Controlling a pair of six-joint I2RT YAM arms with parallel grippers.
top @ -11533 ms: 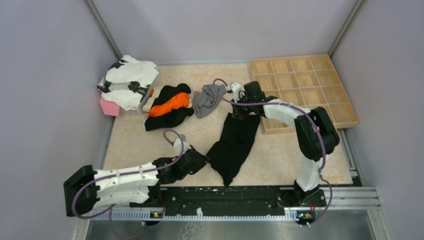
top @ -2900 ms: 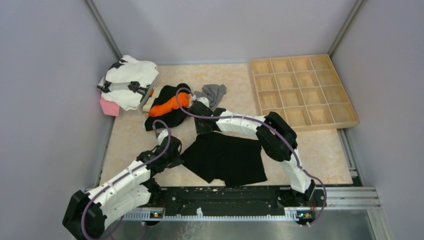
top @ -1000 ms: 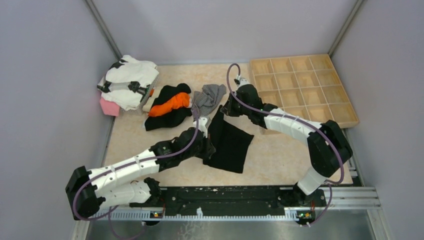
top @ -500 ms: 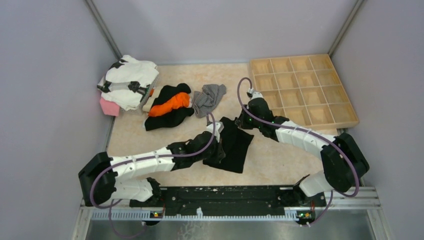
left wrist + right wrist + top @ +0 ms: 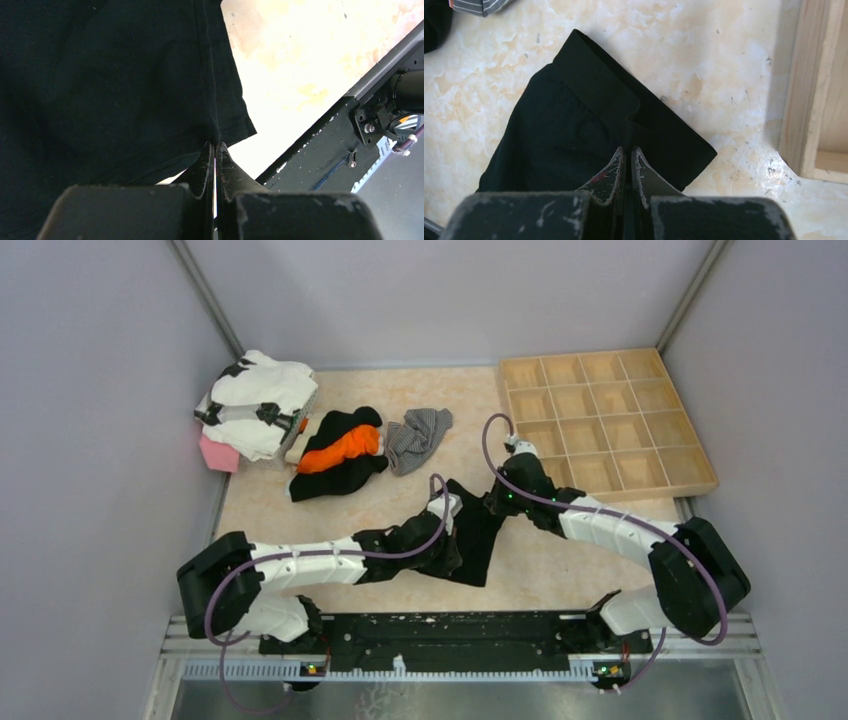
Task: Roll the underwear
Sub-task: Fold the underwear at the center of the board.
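Grey walls close in a pale marbled desk (image 5: 560, 570) on three sides, and a black rail (image 5: 450, 625) runs along its bottom edge. A wooden tray (image 5: 706, 483) of square compartments fills the upper right corner. A heap of white and black clothes (image 5: 258, 400) sits at the upper left beside a pink block (image 5: 218, 455). A black and orange garment (image 5: 340, 452) and the grey striped underwear (image 5: 418, 435) lie just right of the heap.

The black underwear (image 5: 480, 540) lies folded at the middle of the desk, with both arms meeting over it. Its lower corner is near the rail and its upper right edge is near the tray, but apart from it. The left tool (image 5: 215, 146) is pinched narrow on a hem at the cloth's lower edge. The right tool (image 5: 626, 152) is narrowed to a slit, its tips down on the cloth's upper right part, gripping it.

Bare desk shows to the lower right of the cloth and between the cloth and the tray's side. There is also a bare stretch at the left, between the left arm and the garments above it.
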